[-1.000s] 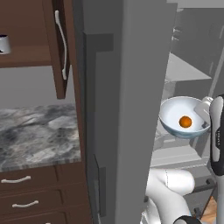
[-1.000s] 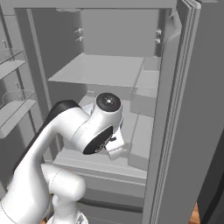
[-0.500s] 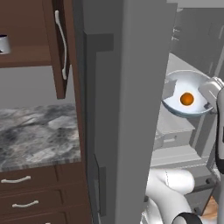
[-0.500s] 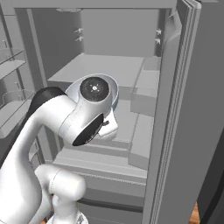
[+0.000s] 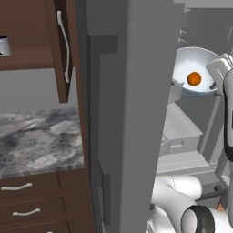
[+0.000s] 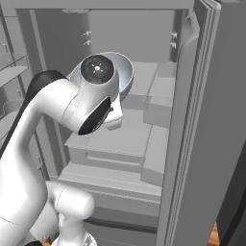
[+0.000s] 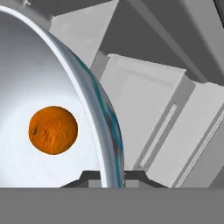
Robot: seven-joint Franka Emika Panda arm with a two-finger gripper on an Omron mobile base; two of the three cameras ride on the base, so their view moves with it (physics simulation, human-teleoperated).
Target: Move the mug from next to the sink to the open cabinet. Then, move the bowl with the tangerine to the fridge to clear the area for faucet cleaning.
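Note:
The bowl (image 5: 189,63), white inside and blue-teal outside, hangs tilted inside the open fridge (image 5: 132,113) above its shelves. The tangerine (image 5: 194,78) lies in it. In the hand view my gripper (image 7: 112,177) is shut on the bowl's rim (image 7: 103,127), one fingertip on each side, and the tangerine (image 7: 53,130) rests on the white inside. From the right base view the bowl (image 6: 124,72) peeks out behind my arm's joint. The white mug (image 5: 3,45) stands in the open cabinet (image 5: 27,27) at the far left.
The fridge's thick grey door (image 6: 202,144) stands open on the right. Pale shelves and drawers (image 6: 108,139) sit below the bowl. The cabinet door (image 5: 57,54) with its curved handle hangs open over a marble counter (image 5: 41,136) with drawers beneath.
My arm has lifted the bowl with the tangerine upward. The grip on the rim has not changed.

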